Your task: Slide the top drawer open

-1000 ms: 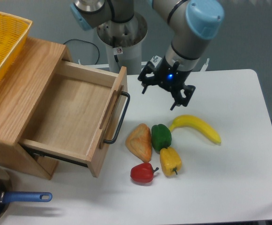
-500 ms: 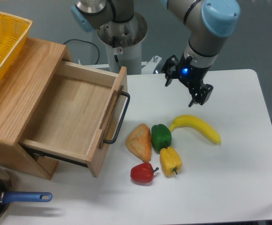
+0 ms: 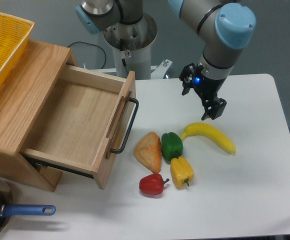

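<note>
The top drawer (image 3: 77,125) of the light oak cabinet stands pulled far out, its inside empty. Its black bar handle (image 3: 127,125) faces right toward the vegetables. My gripper (image 3: 201,98) hangs over the white table well to the right of the drawer, high above the banana's stem end, fingers spread and holding nothing. It is apart from the handle by a wide stretch of tabletop.
A banana (image 3: 211,136), a bread piece (image 3: 149,151), a green pepper (image 3: 171,146), a yellow pepper (image 3: 182,171) and a red pepper (image 3: 152,184) lie right of the drawer. A yellow basket (image 3: 2,42) sits on the cabinet. A blue-handled pan (image 3: 15,212) is at the front left.
The gripper has travelled right, away from the drawer, and turned to a more upright pose over the banana's end. The drawer stayed pulled out.
</note>
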